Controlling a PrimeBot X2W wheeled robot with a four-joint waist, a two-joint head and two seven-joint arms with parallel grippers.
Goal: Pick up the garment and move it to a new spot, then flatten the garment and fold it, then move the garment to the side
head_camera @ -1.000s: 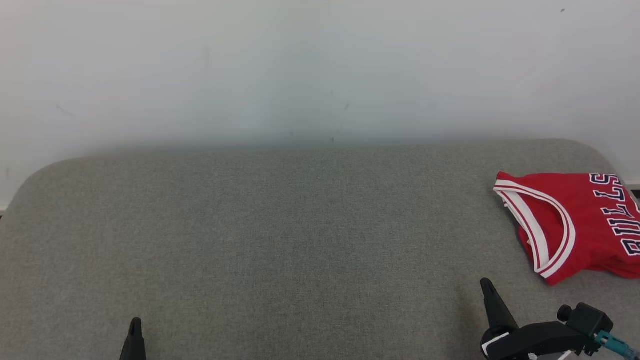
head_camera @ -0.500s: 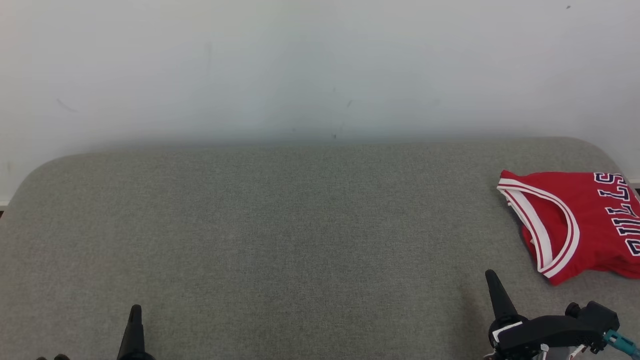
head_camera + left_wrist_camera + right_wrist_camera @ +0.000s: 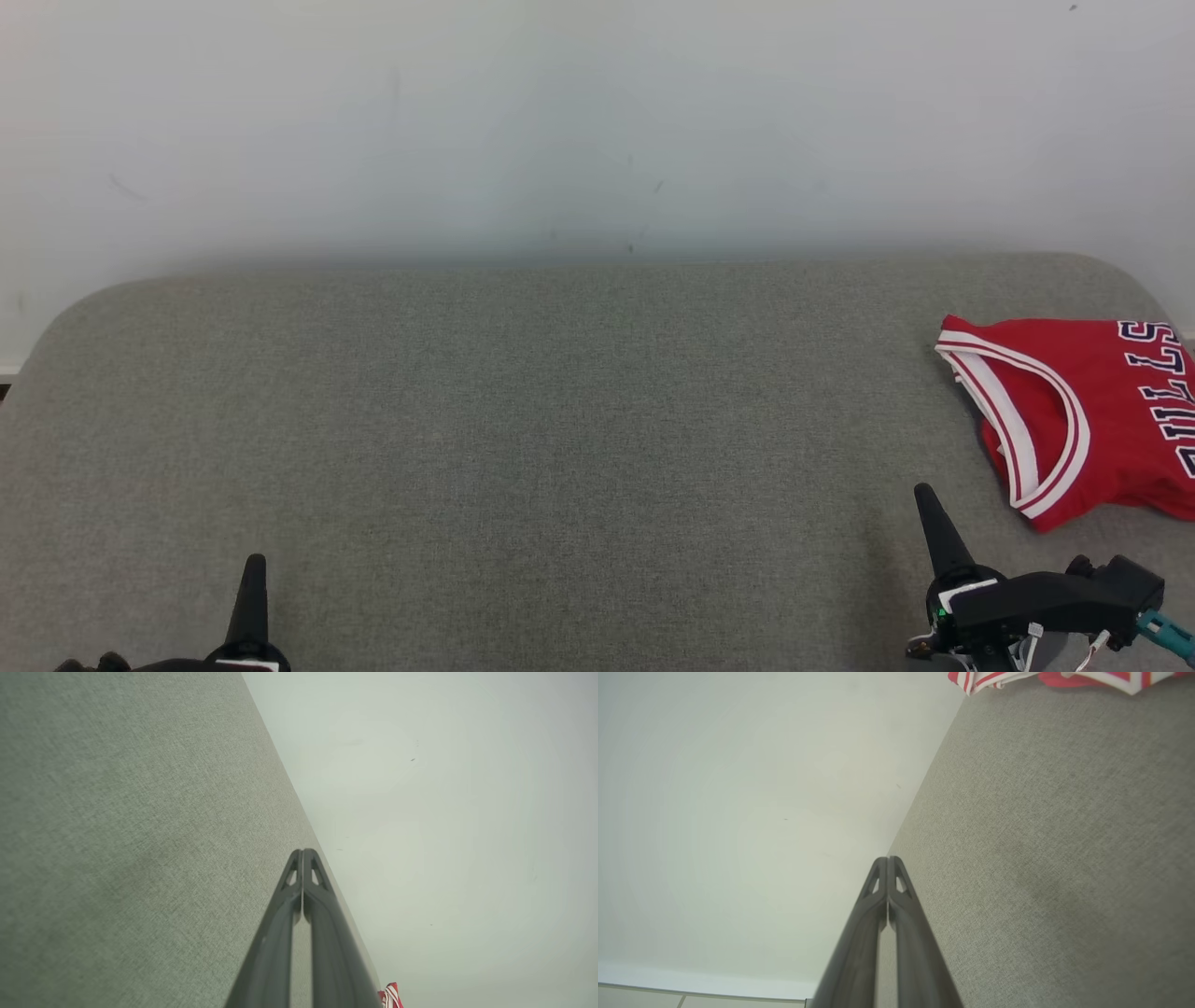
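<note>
The red garment [image 3: 1092, 411], a jersey with white-trimmed edges and dark lettering, lay at the right edge of the head view on the grey fabric tabletop [image 3: 560, 420], partly cut off by the frame. The right tool [image 3: 926, 495] stood at the lower right, below and left of the garment's near corner and apart from it, its two fingers pressed together on nothing. The left tool [image 3: 254, 565], at the lower left and well apart from the garment, was likewise closed and empty.
</note>
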